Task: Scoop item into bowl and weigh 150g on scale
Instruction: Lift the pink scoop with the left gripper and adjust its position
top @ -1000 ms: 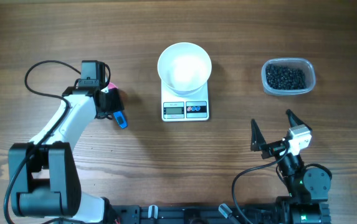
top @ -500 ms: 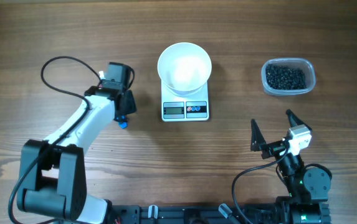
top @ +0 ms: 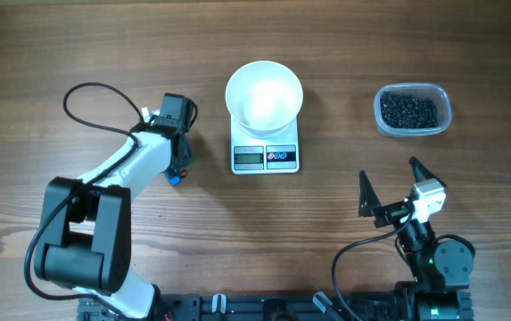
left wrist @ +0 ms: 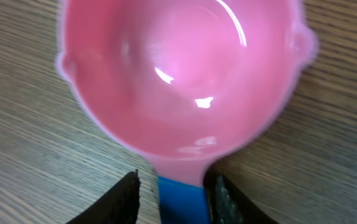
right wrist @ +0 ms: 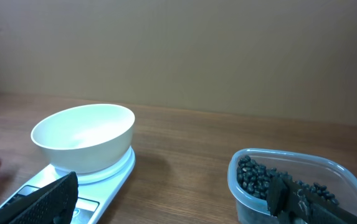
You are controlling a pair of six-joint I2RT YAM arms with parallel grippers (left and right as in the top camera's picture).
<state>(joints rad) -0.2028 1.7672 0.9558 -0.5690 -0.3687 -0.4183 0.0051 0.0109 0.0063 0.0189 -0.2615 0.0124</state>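
A pink scoop [left wrist: 178, 81] with a blue handle [left wrist: 181, 199] lies on the table and fills the left wrist view. My left gripper [left wrist: 175, 186] straddles the handle: one finger touches it, and a narrow gap shows at the other. From overhead, the left gripper [top: 177, 160] covers the scoop, and only the blue handle's tip [top: 174, 176] shows. The white bowl [top: 264, 96] stands empty on the white scale [top: 265, 157]. The black bean-like item [top: 407, 110] fills a clear tub [top: 413, 88] at the right. My right gripper [top: 387, 169] is open and empty near the front edge.
In the right wrist view the bowl [right wrist: 85, 137] on the scale [right wrist: 113, 174] is at the left and the tub [right wrist: 352, 180] at the right, with bare wood between. The left arm's cable [top: 94, 102] loops over the table at the left.
My left arm lowered its gripper slightly at the scoop, which still lies on the table, and is still moving. Its jaws have narrowed around the blue handle. The right arm has not moved.
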